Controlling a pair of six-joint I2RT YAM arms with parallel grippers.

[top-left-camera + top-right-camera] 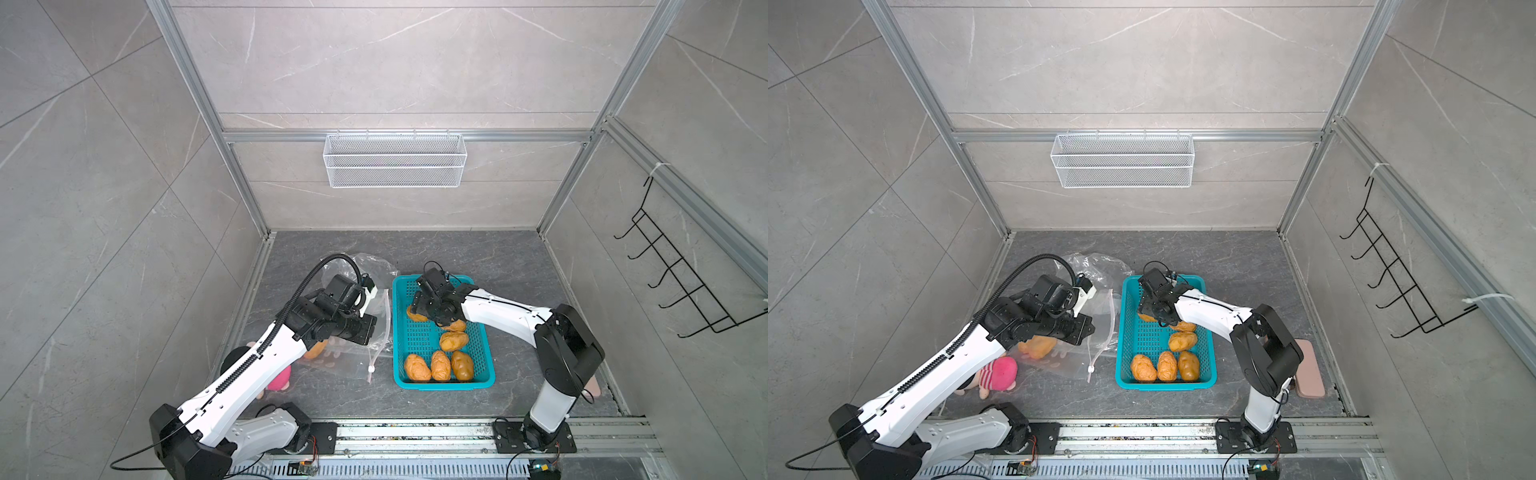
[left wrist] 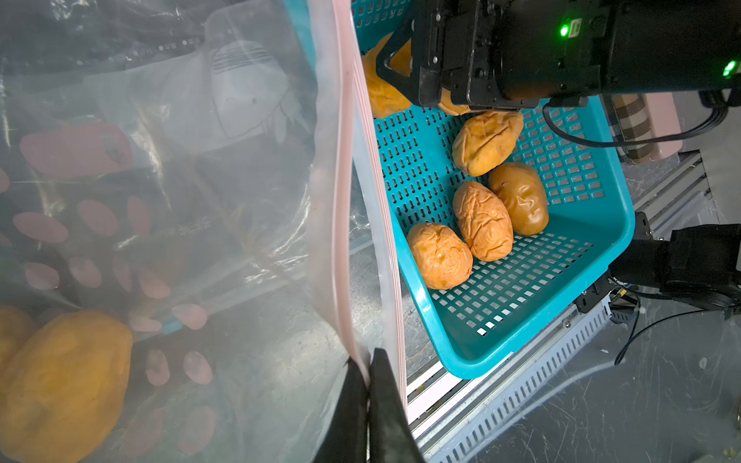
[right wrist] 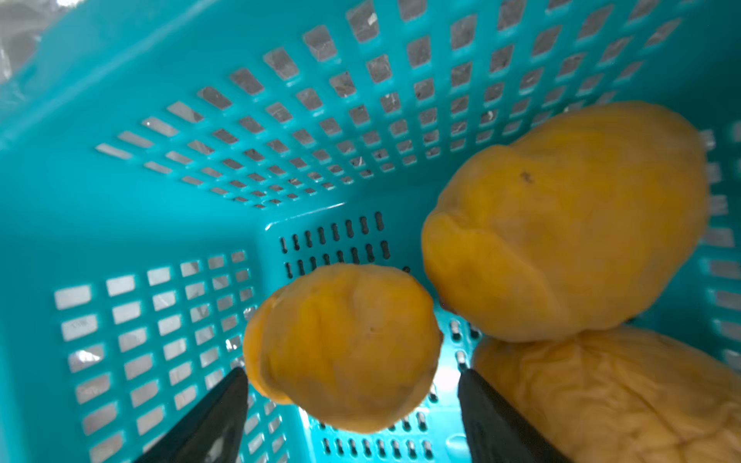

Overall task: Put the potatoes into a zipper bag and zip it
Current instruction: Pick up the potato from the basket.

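The right gripper (image 3: 351,375), jaws spread, straddles one potato (image 3: 345,344) lying roughly crosswise in the gap at the basket (image 3: 120,192) corner, while beyond the basket wall the left gripper (image 2: 367,397) pinches the zipper bag (image 2: 200,180) by its rim.

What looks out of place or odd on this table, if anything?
A pink plush toy lies on the table beside the zipper bag, partly hidden by the left arm; it has no part among the potatoes and the basket. A crumpled clear bag lies behind the zipper bag. Nothing looks spilled or damaged.
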